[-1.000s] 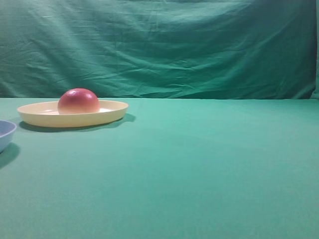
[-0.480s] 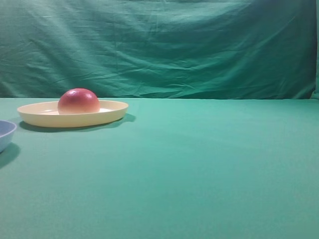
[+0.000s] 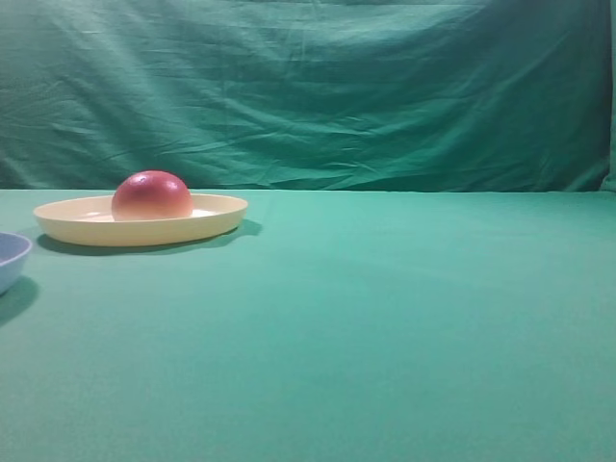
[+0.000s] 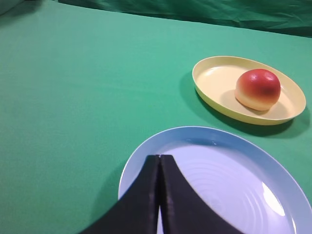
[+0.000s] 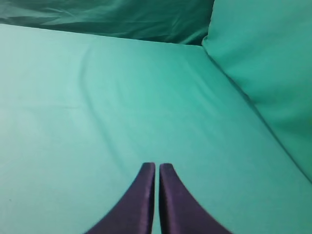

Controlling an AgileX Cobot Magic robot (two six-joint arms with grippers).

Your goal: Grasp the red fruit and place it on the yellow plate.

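— Where was the glossy red dome-shaped fruit [image 3: 151,196]?
— It sat on the shallow pale-yellow plastic plate [image 3: 217,214], far left.
— The hands?
— The left hand [image 4: 159,161] and right hand [image 5: 156,168] were closed, empty.

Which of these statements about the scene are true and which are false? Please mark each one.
1. The red fruit lies on the yellow plate. True.
2. The left claw holds the fruit. False: it is shut on nothing, above the light blue dish.
3. The right claw is wide open. False: it is shut, over bare green cloth.
4. The blue dish holds a second fruit. False: no fruit shows in it.
5. The fruit is red on top and pale at its base. True.
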